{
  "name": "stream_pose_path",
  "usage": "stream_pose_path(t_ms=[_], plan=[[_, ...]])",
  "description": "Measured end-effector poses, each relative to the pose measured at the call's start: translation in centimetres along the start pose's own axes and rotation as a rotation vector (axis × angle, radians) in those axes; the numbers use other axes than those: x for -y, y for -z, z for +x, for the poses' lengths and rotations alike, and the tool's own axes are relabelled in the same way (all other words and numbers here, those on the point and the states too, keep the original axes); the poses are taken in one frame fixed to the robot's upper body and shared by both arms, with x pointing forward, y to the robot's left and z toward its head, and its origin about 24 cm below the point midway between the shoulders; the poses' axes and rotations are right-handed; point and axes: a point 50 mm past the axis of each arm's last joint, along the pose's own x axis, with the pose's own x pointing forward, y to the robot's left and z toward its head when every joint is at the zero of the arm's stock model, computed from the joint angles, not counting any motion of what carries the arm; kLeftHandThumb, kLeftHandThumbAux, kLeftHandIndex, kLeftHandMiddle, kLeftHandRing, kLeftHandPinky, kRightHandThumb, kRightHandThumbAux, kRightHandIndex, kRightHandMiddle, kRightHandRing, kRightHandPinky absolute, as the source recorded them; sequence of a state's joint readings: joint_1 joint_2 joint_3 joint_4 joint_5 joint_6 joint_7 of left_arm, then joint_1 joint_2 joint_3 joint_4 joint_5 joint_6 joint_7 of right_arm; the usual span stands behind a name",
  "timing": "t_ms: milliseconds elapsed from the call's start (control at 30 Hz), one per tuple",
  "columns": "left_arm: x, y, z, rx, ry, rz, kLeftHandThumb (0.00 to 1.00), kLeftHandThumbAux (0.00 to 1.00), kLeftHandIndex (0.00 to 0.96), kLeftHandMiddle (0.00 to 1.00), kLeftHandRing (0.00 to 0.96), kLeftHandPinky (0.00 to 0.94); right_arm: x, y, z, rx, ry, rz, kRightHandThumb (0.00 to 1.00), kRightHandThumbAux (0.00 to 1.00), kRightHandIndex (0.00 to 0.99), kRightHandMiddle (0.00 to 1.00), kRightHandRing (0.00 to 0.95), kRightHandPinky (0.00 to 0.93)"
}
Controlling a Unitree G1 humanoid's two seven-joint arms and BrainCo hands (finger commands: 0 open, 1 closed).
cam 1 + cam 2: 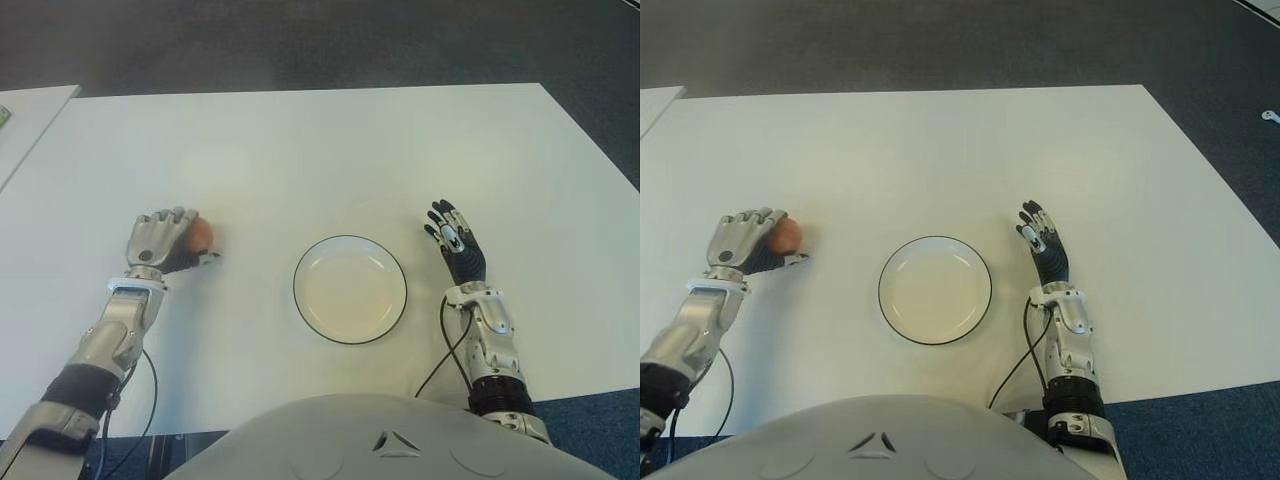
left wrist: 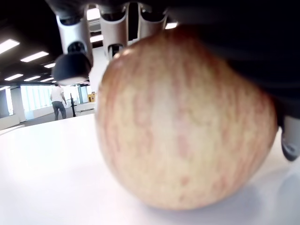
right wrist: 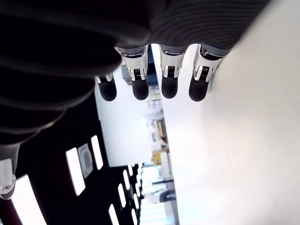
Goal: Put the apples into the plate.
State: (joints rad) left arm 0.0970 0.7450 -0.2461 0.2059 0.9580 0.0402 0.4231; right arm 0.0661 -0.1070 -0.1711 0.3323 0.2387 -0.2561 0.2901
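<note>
Apple on the white bench, well to the left of the plate, under the left hand. Fingers curled over the top and far side, thumb low on the near side; wrist view filled by the red-streaked skin pressed up against the palm. Underside apparently resting on the bench, so not lifted yet, going by the shadow and contact line beneath. Grip from above probably chosen to cage a round fruit that would otherwise roll away from a side push.

Plate round, white, dark-rimmed, holding nothing, set in front of the torso between both arms, likely for reach from either side. Only this one apple in sight, despite the plural in the task.

Right hand just right of the plate, fingers straight, side by side, gripping nothing, pointing away from the body; idle, kept clear of the drop zone. Contact with the bench not readable.

Probable step: closing on the fruit ahead of a lift and a carry rightward to the plate. Main risk: smooth skin slipping from a shallow top grasp.
</note>
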Motion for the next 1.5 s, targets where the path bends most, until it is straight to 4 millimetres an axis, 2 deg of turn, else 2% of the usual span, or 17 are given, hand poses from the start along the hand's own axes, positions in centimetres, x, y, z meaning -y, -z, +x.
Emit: stream_pose_path(t_ms=[167,433,533,767,1233,1500], plan=[[-2.5,-1.6,0.0,0.061,-0.059,-0.047,0.856,0.665,0.404,0.542,0.849,0.799,0.2,0.0,0.0,0.001,0.001,-0.002,0.141,0.477,0.079,0.074,0.045,0.047],[-8.5,-2.8,0.8,0.096,-0.254,-0.082,0.855,0.666,0.400,0.537,0.838,0.793,0.2,0.0,0.0,-0.003,-0.006,-0.007,0.139,0.487,0.061,0.059,0.033,0.040],[-9.7,-3.5,0.8,0.114,-0.277,-0.104,0.855,0.666,0.400,0.535,0.836,0.775,0.2,0.0,0.0,-0.002,-0.008,-0.009,0.135,0.489,0.059,0.057,0.035,0.048],[-10.8,-5.9,0.4,0.200,-0.258,-0.123,0.855,0.666,0.400,0.532,0.825,0.753,0.2,0.0,0.0,-0.002,-0.009,-0.016,0.124,0.488,0.060,0.057,0.035,0.043],[-12.1,-10.1,-0.1,0.325,-0.264,-0.058,0.856,0.665,0.402,0.537,0.829,0.809,0.2,0.0,-0.1,0.001,-0.006,-0.020,0.118,0.494,0.058,0.049,0.027,0.035],[-12.8,-14.7,-0.7,0.435,-0.335,-0.092,0.857,0.662,0.408,0.538,0.842,0.832,-0.2,0.0,-0.2,0.001,-0.017,-0.036,0.101,0.500,0.043,0.038,0.014,0.021]])
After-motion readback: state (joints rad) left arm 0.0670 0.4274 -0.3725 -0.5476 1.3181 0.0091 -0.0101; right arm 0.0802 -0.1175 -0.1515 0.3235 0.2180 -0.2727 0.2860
